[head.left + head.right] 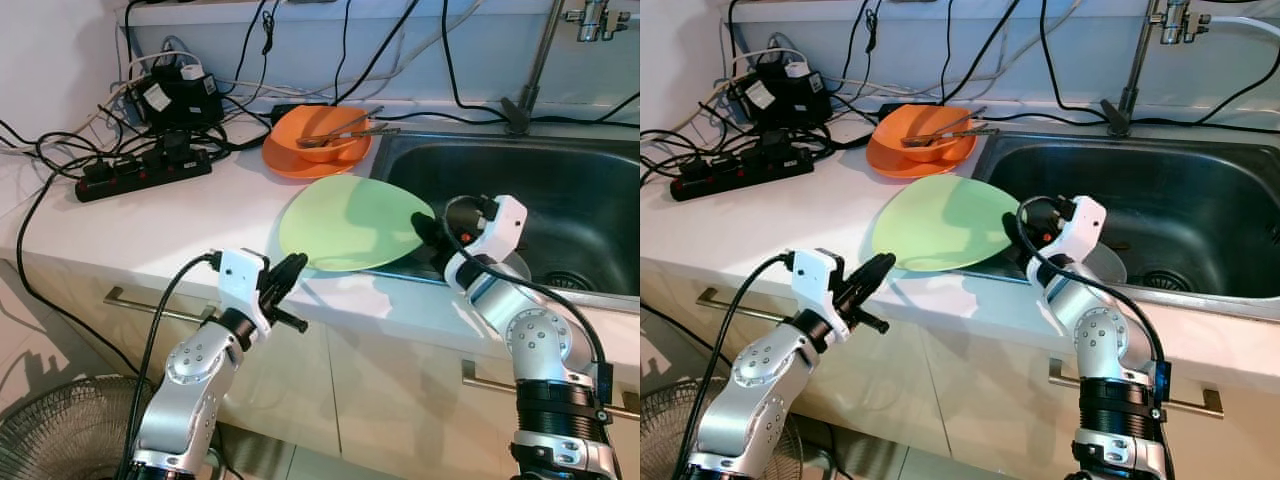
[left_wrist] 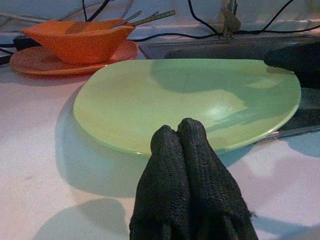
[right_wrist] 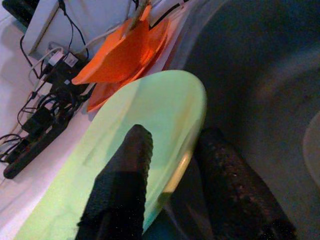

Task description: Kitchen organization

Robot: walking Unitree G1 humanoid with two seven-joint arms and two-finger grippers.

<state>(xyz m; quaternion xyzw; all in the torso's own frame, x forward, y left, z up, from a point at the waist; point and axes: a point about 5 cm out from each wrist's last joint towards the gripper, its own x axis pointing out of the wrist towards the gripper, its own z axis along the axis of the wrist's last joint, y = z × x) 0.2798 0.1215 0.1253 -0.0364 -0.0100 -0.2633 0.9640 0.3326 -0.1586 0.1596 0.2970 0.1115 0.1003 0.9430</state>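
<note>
A: Where is the green plate (image 1: 355,222) in relation to the sink (image 1: 560,190)?

B: It lies tilted on the desk (image 1: 150,225), with one edge hanging over the sink's near corner. The right hand (image 3: 167,165) has its two fingers parted around that edge, one finger on top of the plate and one beneath the rim. It looks clamped on, though lightly.

A: And the left hand (image 1: 285,280)?

B: It is on the side of the plate away from the sink, just off the desk's front edge, with fingers pressed together and nothing in them. It points at the plate's near rim without touching it.

A: What makes this step go well?

B: I'd judge the grip is shallow, so the rim should sit deeper between the fingers before lifting. The plate should stay level and steer clear of the orange bowl (image 1: 325,135) on its orange plate (image 1: 290,160), which stand beyond it beside the sink.
</note>
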